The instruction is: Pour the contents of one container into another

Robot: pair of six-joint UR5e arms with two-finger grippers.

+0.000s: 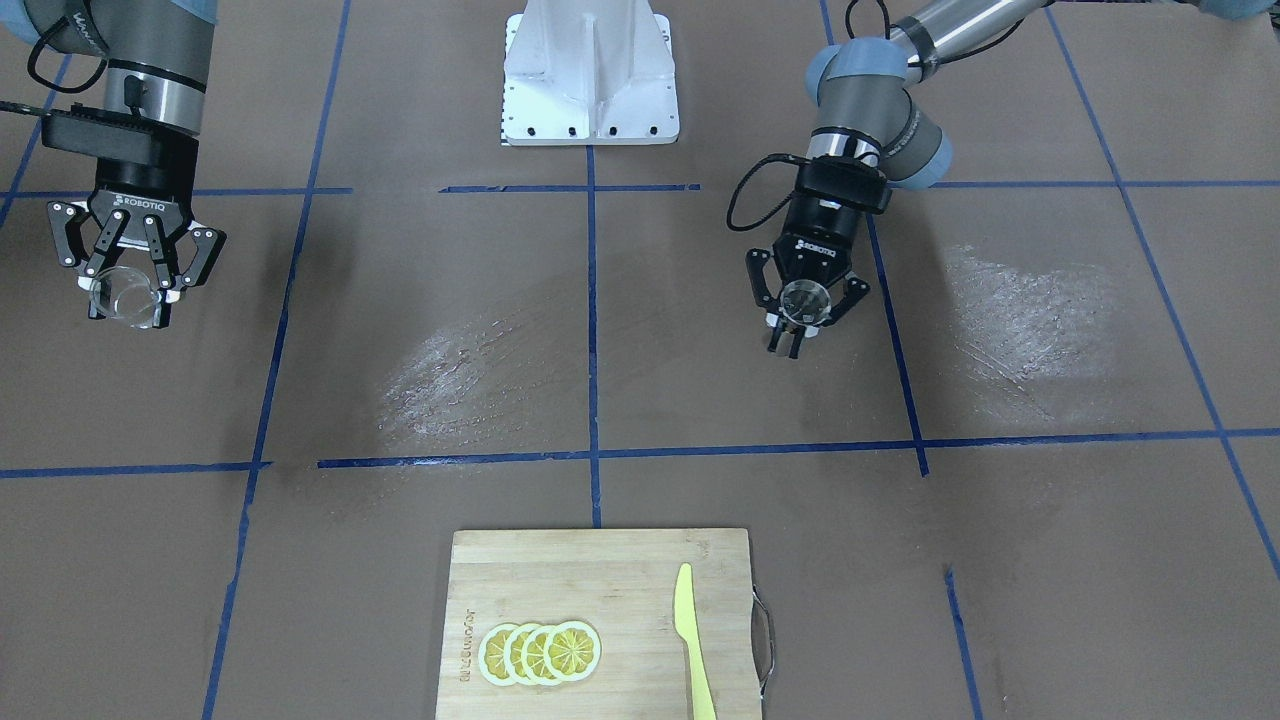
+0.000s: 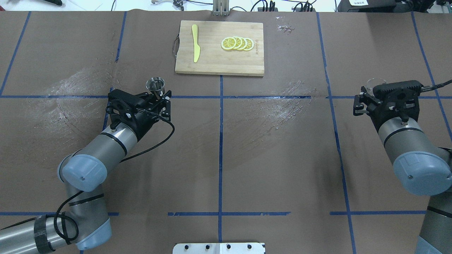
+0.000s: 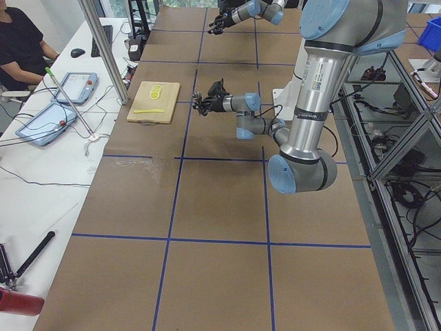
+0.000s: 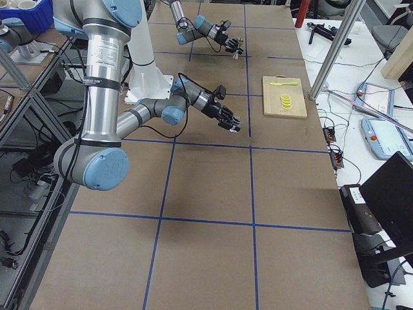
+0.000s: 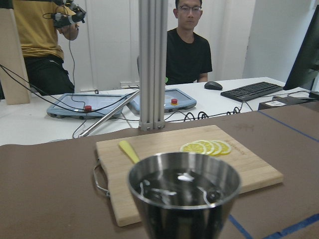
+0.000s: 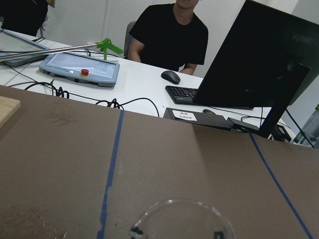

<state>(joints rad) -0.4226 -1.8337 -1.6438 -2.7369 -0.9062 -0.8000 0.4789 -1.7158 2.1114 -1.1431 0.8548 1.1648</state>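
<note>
My left gripper (image 2: pixel 159 96) is shut on the narrow waist of the grey steel jigger (image 2: pixel 155 84), which stands upright; the front view looks down into its cup (image 1: pixel 805 298). The left wrist view shows the jigger's open cup (image 5: pixel 184 191) close up, with glints inside. Far across the table, my right gripper (image 2: pixel 366 96) is shut on the clear glass tumbler (image 2: pixel 374 83), upright, its rim also visible between the fingers (image 1: pixel 128 298). Only the tumbler's faint round rim (image 6: pixel 182 219) shows at the bottom of the right wrist view. Whether the tumbler holds anything I cannot tell.
A wooden cutting board (image 2: pixel 247 65) lies at the far middle edge with lemon slices (image 2: pixel 237 43) and a yellow knife (image 2: pixel 195 47). Pale smears (image 2: pixel 279 106) mark the brown table cover. The white robot base (image 1: pixel 590 75) sits at the near edge. People are beyond the table.
</note>
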